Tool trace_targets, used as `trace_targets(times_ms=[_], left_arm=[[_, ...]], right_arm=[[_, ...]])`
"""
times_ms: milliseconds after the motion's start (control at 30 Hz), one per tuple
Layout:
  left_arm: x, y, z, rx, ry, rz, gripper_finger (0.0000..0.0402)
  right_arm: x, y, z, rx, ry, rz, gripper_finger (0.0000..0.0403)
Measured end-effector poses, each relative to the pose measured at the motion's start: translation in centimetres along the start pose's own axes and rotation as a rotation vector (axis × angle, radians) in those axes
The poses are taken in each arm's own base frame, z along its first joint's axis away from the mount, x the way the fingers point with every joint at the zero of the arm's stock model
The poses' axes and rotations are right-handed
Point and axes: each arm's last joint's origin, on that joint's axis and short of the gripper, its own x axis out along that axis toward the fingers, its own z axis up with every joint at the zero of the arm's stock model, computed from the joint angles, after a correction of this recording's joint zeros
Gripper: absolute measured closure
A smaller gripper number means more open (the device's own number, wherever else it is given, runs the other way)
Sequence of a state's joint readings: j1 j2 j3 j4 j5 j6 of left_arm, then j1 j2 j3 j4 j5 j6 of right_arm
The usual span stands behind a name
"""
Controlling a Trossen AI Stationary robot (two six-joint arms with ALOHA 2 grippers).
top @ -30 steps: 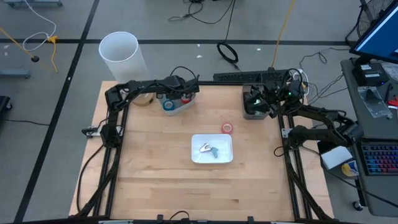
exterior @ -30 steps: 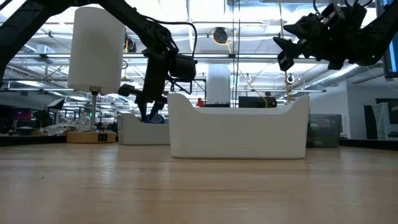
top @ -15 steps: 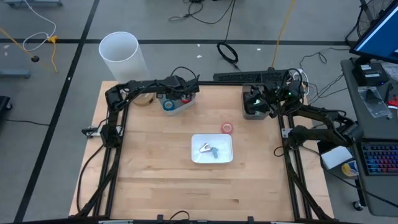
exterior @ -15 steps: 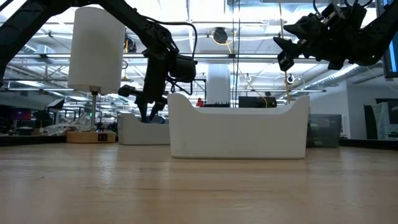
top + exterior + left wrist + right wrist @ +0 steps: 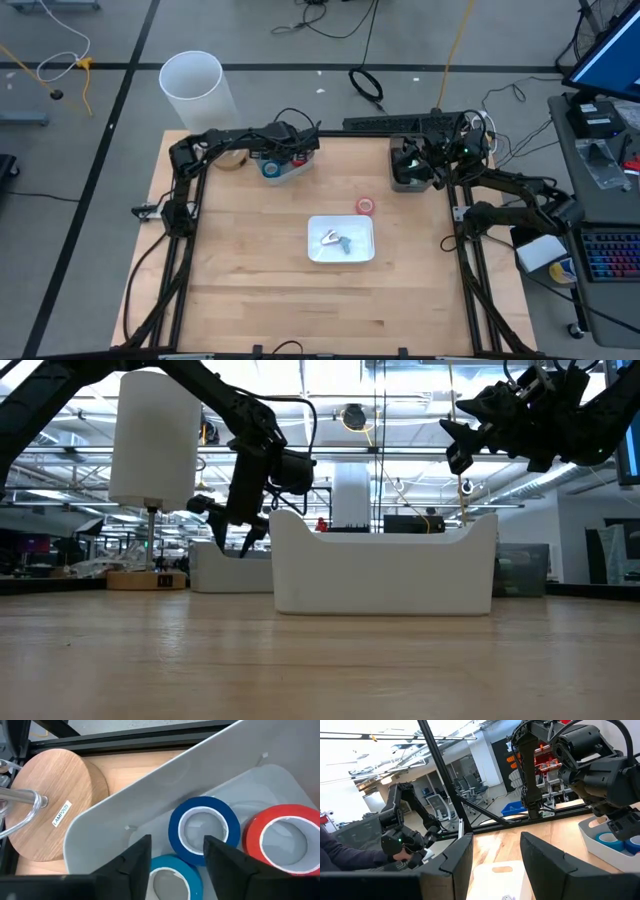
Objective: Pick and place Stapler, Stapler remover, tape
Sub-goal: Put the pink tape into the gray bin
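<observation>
A white tray (image 5: 296,171) at the far left holds three tape rolls: dark blue (image 5: 204,829), light blue (image 5: 172,876) and red (image 5: 281,837), all lying flat. My left gripper (image 5: 175,856) hangs just over them, open, pointing steeply down, one finger on either side of the light blue roll's far rim. Another red tape roll (image 5: 365,206) lies flat on the table. A small metal stapler remover (image 5: 337,241) lies in the middle white tray (image 5: 366,228). My right gripper (image 5: 495,860) waits open, raised at the far right. The stapler is out of view.
A lamp with a round wooden base (image 5: 55,807) and white cylinder shade (image 5: 195,85) stands left of the tape tray. A grey bin (image 5: 408,178) sits under the right arm. Bare wood stretches across the table's near half.
My left gripper has opened over the tape tray; in the low view its fingertips were together and now stand apart. It has stayed in place. The right arm has kept still.
</observation>
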State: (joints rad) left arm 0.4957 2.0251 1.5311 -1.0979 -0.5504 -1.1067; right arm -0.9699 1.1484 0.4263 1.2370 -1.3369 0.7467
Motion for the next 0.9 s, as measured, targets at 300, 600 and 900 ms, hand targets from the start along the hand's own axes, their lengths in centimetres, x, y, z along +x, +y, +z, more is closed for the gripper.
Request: trace_targets(times_ms=[300, 600, 900], left_arm=[[-1.5, 0.2, -0.2, 0.008, 0.02, -0.064, 0.0193], [-8.4, 0.0, -2.9, 0.149, -0.083, -0.322, 0.0192], [-14.9, 1.0, -8.1, 0.404, -0.173, -0.51, 0.0192]], right_arm=[[0.0, 0.0, 0.0, 0.017, 0.0, 0.0, 0.0247], [0.0, 0.0, 0.0, 0.161, -0.005, -0.003, 0.0247], [-0.1, -0.6, 0.6, 0.302, -0.233, -0.184, 0.0247]])
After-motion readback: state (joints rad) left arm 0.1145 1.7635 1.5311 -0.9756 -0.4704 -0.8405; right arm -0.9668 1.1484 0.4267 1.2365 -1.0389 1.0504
